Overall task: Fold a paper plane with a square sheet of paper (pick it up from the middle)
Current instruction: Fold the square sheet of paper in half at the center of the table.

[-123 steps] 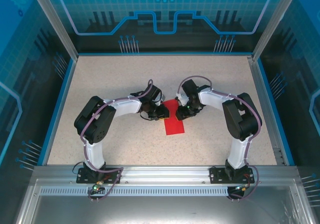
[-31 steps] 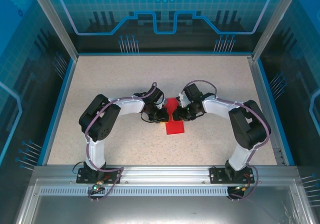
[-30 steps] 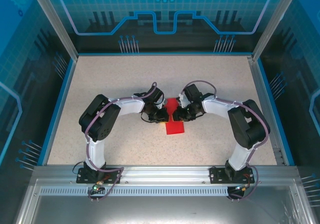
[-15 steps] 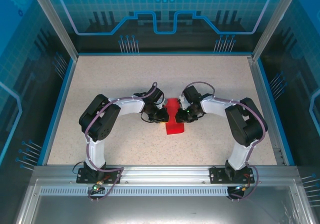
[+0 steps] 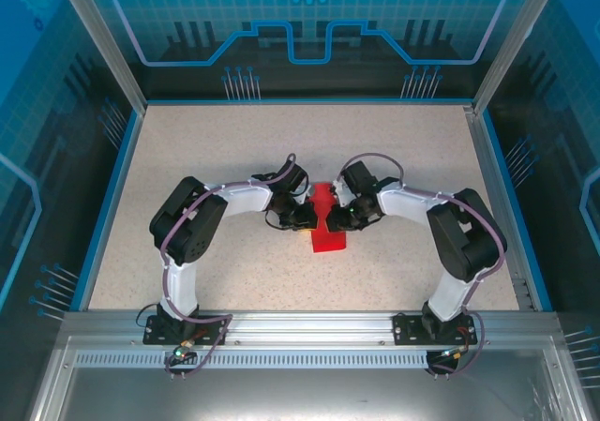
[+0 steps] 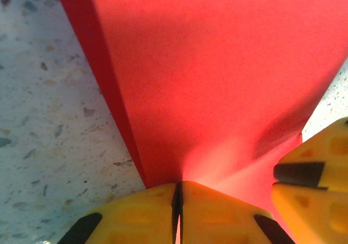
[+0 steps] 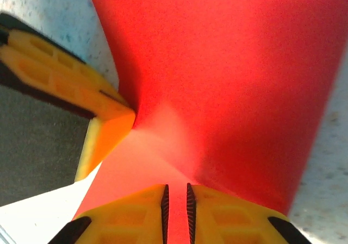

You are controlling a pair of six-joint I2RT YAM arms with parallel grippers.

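Observation:
The square sheet of paper (image 5: 327, 239) is bright red and folded narrow, lying at the table's middle between the two arms. Its middle is bent up between the grippers. My left gripper (image 5: 310, 218) is shut on the paper's left edge, its yellow jaws pressed together (image 6: 179, 186). My right gripper (image 5: 337, 219) is over the right side of the paper, and a thin strip of red shows between its nearly closed jaws (image 7: 176, 188). The two grippers stand almost tip to tip. The left fingers (image 7: 103, 127) show in the right wrist view. No pointed paper plane shape shows.
The speckled table (image 5: 234, 149) is walled by a blue rim and glass panels (image 5: 309, 27). A metal rail (image 5: 309, 323) carries both arm bases at the near edge. The arms' elbows (image 5: 183, 224) (image 5: 464, 233) bulge outward on each side.
The right gripper's jaws have narrowed slightly over the paper and its arm has shifted a little. The left gripper has dropped a little and closed on the paper, which looks much the same.

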